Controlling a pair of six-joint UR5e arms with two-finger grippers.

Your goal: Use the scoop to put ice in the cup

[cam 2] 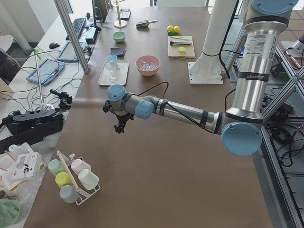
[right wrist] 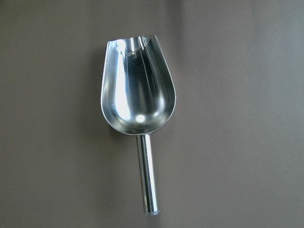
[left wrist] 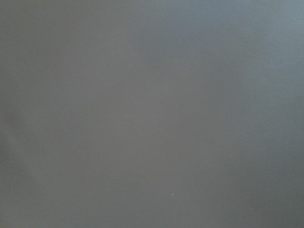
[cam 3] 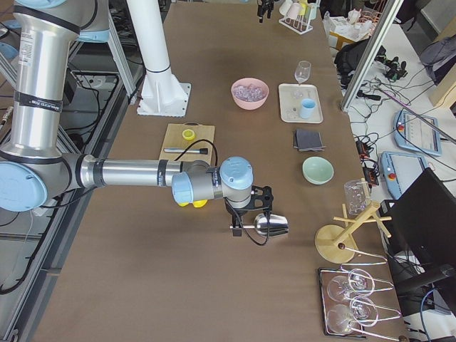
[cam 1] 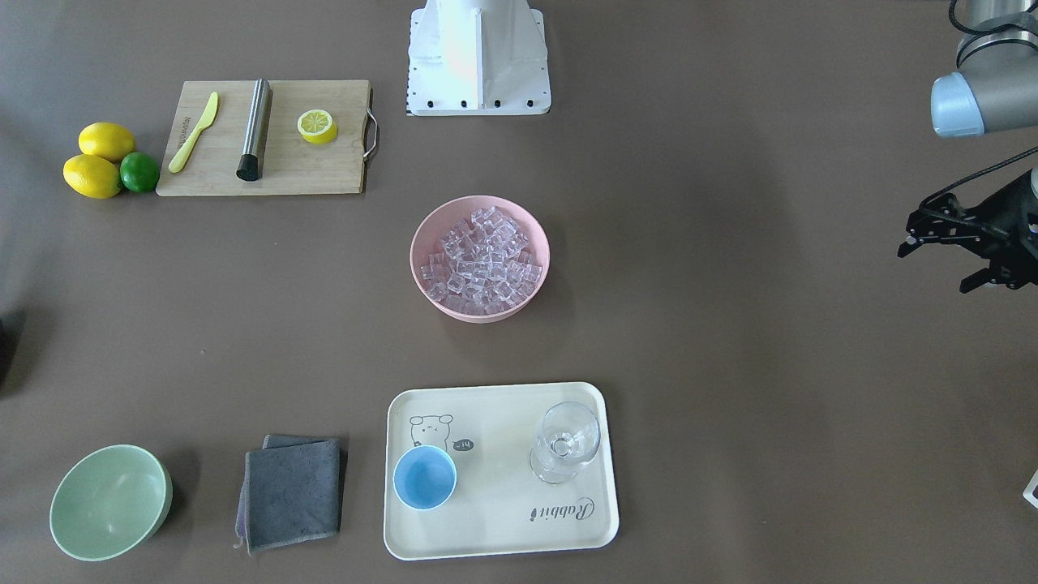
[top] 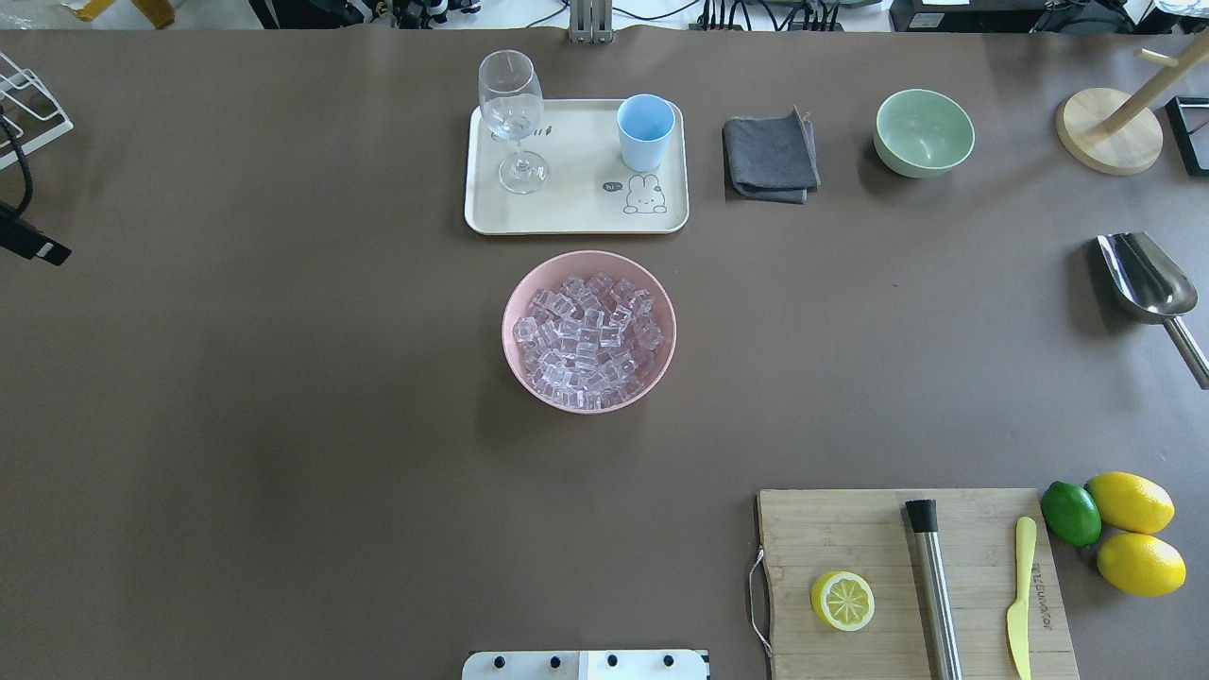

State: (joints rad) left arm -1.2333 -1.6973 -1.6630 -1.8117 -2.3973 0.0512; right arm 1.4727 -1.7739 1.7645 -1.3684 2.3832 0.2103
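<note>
Hanging over the right end of the table, pointing down: the right gripper. Too small in the side view to tell if its fingers are open or closed.

Straight under those fingers, flat on the table and not held: the shiny scoop. Hollow side up, round end away from the wrist camera, thin handle toward it.

A little way from the fingers, on the robot's side: a green lime and two yellow lemons, all bunched together. Just past those, toward the robot's left: a wooden cutting board. On it, lying apart from each other: a yellow knife, a steel cylinder with a black tip, and half a lemon, cut side up.

On the other side of the fingers, away from the robot: a pale green bowl, then a folded grey cloth near it.

Further left from the fingers, near the middle of the table: a pink bowl piled with ice — lots of small clear cubes. Behind that bowl, away from the robot: a cream tray. Standing upright on the tray: the little blue cup, open side up, and a clear stemmed glass at the tray's other end. Well apart from the right fingers, both ice and cup.

Furthest of all from the right fingers, at the table's other end: the left gripper, up over the table — two black fingers spread wide apart. Plain grey-brown table filling its wrist view.
</note>
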